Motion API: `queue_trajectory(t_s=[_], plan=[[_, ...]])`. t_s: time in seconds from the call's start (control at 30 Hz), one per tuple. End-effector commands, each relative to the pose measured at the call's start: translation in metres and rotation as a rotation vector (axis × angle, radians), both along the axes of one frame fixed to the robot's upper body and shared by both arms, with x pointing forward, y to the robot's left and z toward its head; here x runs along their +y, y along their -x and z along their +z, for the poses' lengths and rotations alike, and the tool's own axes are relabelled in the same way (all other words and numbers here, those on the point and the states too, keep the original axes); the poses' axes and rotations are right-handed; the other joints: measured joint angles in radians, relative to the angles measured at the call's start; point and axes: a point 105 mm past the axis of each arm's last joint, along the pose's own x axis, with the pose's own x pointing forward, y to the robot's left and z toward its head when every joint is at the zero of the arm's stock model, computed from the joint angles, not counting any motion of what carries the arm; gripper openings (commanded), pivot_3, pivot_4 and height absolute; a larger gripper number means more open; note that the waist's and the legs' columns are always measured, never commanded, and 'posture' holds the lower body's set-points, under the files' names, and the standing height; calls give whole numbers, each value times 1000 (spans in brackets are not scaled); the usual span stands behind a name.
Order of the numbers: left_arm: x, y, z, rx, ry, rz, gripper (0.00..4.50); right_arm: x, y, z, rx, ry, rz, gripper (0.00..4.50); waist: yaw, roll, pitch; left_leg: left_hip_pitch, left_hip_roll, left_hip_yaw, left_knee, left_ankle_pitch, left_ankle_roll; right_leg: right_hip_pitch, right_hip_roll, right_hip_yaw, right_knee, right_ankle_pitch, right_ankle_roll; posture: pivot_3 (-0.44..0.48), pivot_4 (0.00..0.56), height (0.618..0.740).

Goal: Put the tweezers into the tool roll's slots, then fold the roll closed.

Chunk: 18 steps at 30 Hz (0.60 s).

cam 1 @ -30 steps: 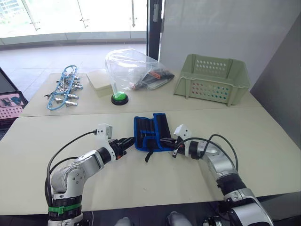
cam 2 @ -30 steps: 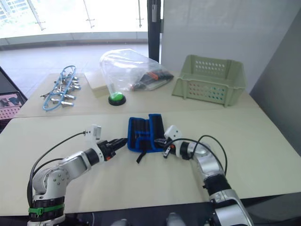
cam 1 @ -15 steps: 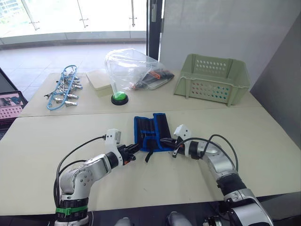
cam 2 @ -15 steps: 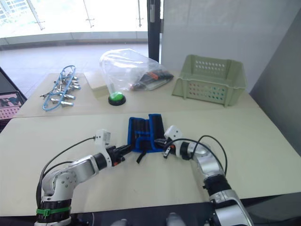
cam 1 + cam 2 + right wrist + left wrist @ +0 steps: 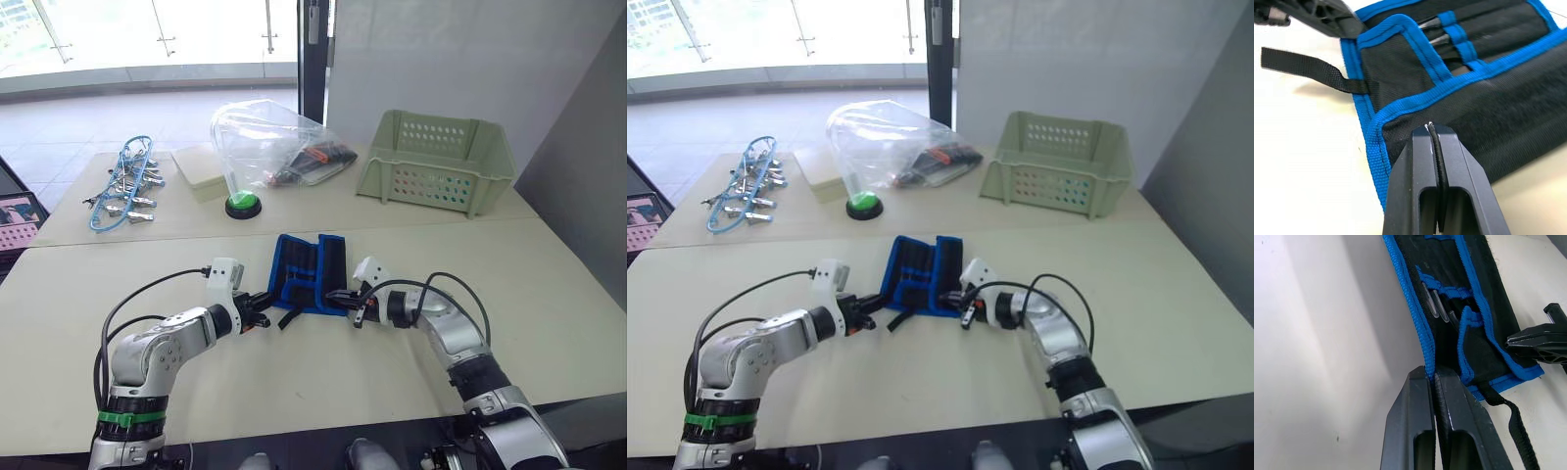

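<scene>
The black tool roll [image 5: 309, 272] with blue edging lies open near the middle of the table. Its short black strap [image 5: 289, 318] trails off the near edge. Slim black tweezers [image 5: 1430, 23] sit tucked in the slots [image 5: 1442, 308] under blue bands, with only their ends showing. My left gripper [image 5: 265, 300] is at the roll's near left corner. In the left wrist view it [image 5: 1432, 374] is shut on the blue edge. My right gripper [image 5: 334, 294] is at the near right corner. There it [image 5: 1431, 128] is shut on the black right flap.
Along the far side stand a pale green perforated basket [image 5: 436, 162], a clear plastic bag [image 5: 274, 147], a green button [image 5: 241, 206], a beige box [image 5: 196, 168] and silver clips with blue cord [image 5: 122, 186].
The camera has shifted a little. My left gripper came down a little and shut at the roll's near left corner. The right gripper stays at the right corner.
</scene>
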Motion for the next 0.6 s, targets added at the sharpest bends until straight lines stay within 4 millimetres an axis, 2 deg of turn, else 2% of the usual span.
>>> queue_trajectory(t_s=[0.03,0.23,0.37,0.6], plan=[[-4,-10,19,-85,-11,-8,21,0,-2,-1,-21,39,7,0,4,0,0,0,0,0,0,0,0,0,0,0,0,0,0,0,150,740],[-50,-12,42,-163,41,-150,21,-3,-1,-20,0,84,-2,0,20,0,0,0,-1,0,1,1,-1,1,-2,-1,0,0,1,0,150,740],[-69,-9,34,-117,39,-207,21,-2,1,-25,5,91,-1,0,18,0,0,0,-2,1,0,1,-2,1,-3,-1,0,0,1,0,150,740],[-88,-11,20,-65,10,-268,21,-3,2,-25,8,87,-16,0,18,0,0,0,-2,0,1,1,-2,2,-3,-1,0,0,1,0,150,740]])
